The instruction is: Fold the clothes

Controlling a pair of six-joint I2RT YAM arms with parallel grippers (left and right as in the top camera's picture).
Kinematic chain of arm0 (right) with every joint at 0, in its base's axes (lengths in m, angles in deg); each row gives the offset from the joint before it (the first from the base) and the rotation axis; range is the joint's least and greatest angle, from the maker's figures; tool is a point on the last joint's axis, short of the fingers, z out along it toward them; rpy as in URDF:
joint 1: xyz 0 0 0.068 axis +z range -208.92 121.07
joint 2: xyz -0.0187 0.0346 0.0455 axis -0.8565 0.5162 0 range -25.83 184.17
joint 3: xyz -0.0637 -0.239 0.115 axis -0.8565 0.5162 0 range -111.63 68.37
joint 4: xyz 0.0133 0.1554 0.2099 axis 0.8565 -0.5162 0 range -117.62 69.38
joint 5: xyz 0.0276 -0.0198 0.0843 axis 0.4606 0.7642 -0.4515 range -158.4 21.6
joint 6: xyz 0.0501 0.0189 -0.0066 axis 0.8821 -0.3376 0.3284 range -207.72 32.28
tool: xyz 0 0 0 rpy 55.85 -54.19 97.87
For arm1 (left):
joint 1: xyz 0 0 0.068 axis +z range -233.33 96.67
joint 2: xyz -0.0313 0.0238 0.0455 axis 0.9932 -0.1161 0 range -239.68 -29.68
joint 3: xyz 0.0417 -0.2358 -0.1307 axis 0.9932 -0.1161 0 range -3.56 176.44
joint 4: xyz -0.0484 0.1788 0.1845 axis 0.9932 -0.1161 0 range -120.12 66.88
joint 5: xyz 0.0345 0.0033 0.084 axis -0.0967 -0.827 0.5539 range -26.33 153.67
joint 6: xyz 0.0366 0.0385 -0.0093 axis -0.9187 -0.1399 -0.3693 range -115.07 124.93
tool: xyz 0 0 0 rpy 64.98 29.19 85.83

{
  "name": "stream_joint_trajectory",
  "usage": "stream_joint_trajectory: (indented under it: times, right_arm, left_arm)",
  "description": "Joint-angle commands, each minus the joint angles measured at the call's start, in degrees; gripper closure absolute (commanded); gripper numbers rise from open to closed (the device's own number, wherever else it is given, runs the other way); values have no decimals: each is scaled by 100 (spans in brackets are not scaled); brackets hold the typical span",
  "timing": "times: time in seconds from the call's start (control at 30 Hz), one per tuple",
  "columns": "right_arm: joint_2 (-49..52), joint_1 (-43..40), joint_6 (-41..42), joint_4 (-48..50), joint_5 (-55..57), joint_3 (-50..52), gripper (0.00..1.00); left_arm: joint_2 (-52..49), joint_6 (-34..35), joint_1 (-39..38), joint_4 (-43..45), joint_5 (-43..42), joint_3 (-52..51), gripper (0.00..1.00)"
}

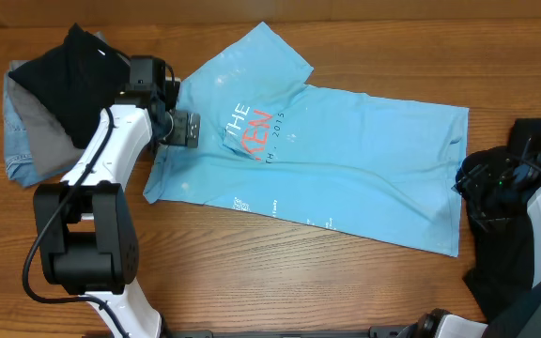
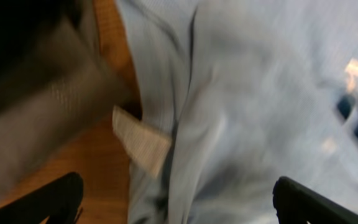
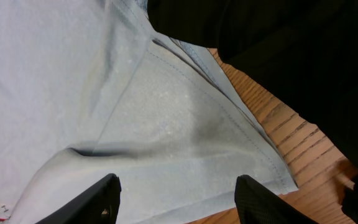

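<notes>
The clothes, a light blue T-shirt [image 1: 346,160] with orange-red and white lettering [image 1: 248,130], lie lengthwise across the wooden table, one sleeve folded over the chest. My left gripper [image 1: 184,129] hovers at the shirt's left end, by the collar. In the blurred left wrist view that gripper [image 2: 179,208] is wide open over the blue fabric [image 2: 260,112] and the white neck tag [image 2: 140,142]. My right gripper [image 1: 465,180] is at the shirt's right edge. The right wrist view shows it [image 3: 179,202] open above the hem corner [image 3: 278,177], gripping nothing.
A pile of other garments sits at the back left: black cloth [image 1: 73,70] over grey [image 1: 40,122] and denim [image 1: 17,155]. More black cloth [image 1: 496,272] lies under the right arm, beside the hem [image 3: 278,37]. Bare wood runs along the front.
</notes>
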Motion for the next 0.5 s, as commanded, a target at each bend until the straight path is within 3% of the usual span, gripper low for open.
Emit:
stream_joint_trajectory:
  times: [0.0, 0.03, 0.23, 0.3, 0.4, 0.47]
  right_arm:
    - [-35, -15, -42, 33, -31, -98, 37]
    - [-35, -15, -42, 26, -31, -98, 37]
    - [-35, -15, -291, -238, -107, -68, 35]
    - [-31, -15, -302, -341, -116, -68, 33]
    - [-7, -15, -297, -308, -116, 22, 32]
    - [20, -15, -275, -90, -125, 267, 31]
  left_arm:
    - [-33, 15, 11, -457, 350, 55, 10]
    - [-35, 15, 11, -527, 350, 17, 16]
    - [-136, 170, 55, -424, 400, -863, 29]
    - [-162, 166, 87, -389, 417, -1071, 45]
    - [-162, 389, 238, -481, 828, -1163, 83]
    - [-160, 468, 413, -557, 1014, -1158, 86]
